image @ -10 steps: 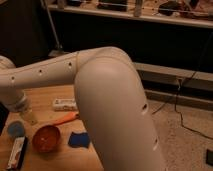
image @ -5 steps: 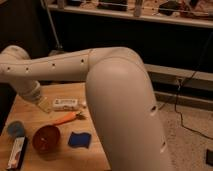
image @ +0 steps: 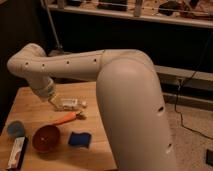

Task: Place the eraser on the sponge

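Note:
The eraser (image: 16, 151), a long narrow white block with dark edges, lies at the table's front left corner. The sponge (image: 79, 138), a small dark blue pad, rests on the table to the right of the orange bowl (image: 46, 138). My gripper (image: 54, 98) is at the end of the white arm's wrist, over the back left part of the table, just left of a short white box (image: 68, 103). It is well away from both eraser and sponge, and nothing shows in it.
A light blue round object (image: 15, 128) sits left of the bowl. An orange-handled tool (image: 67, 118) lies between the box and the bowl. My bulky white arm (image: 130, 100) covers the wooden table's (image: 30, 107) right side. Dark shelving stands behind; speckled floor with cables lies to the right.
The wrist and gripper have swung from the table's left edge up and rightward toward the white box. The objects on the table have not moved.

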`<act>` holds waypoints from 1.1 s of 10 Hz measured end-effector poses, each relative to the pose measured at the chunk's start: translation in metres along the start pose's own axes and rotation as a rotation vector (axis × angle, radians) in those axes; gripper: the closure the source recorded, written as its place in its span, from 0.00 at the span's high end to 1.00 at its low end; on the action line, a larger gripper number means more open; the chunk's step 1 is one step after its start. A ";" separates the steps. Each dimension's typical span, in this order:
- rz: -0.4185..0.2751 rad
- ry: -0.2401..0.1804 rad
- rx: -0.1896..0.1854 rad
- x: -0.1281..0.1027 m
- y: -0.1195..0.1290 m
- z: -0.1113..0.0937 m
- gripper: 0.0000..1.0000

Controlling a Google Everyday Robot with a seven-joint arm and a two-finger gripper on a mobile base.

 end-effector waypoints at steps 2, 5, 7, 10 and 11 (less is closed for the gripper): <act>-0.029 -0.013 0.003 -0.004 0.000 0.002 0.65; -0.079 -0.035 0.007 -0.011 -0.001 0.004 0.65; -0.112 -0.050 0.012 -0.016 -0.001 0.006 0.65; -0.114 -0.051 0.012 -0.016 0.000 0.006 0.65; -0.114 -0.051 0.011 -0.016 0.000 0.006 0.65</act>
